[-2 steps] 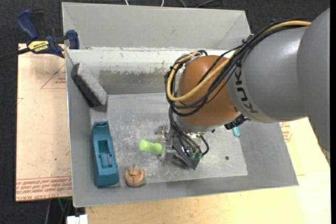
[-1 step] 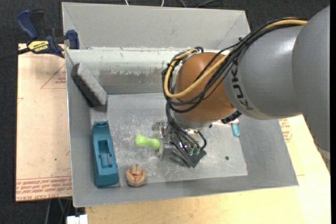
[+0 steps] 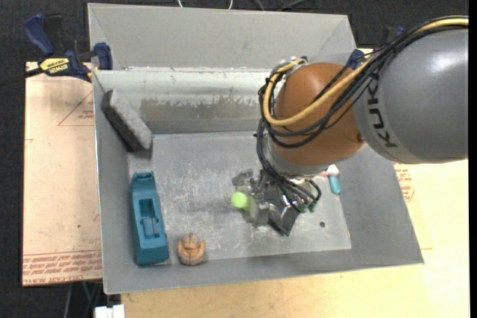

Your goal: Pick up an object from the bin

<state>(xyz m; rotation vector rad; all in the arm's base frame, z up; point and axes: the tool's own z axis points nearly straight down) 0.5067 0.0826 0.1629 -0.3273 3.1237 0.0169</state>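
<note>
My gripper (image 3: 262,214) is low in the bin, right of centre, under the orange wrist cover. A small bright green ball (image 3: 239,199) lies on the bin floor right against the gripper's left side, touching or nearly touching a finger. A slim white and light blue pen-like thing (image 3: 333,180) pokes out from behind the wrist cover to the right of the gripper.
A blue tape dispenser-like tool (image 3: 147,218) lies along the bin's left wall. A small tan round wooden piece (image 3: 191,249) sits near the front, just right of it. A dark grey bar (image 3: 125,121) leans in the back left corner.
</note>
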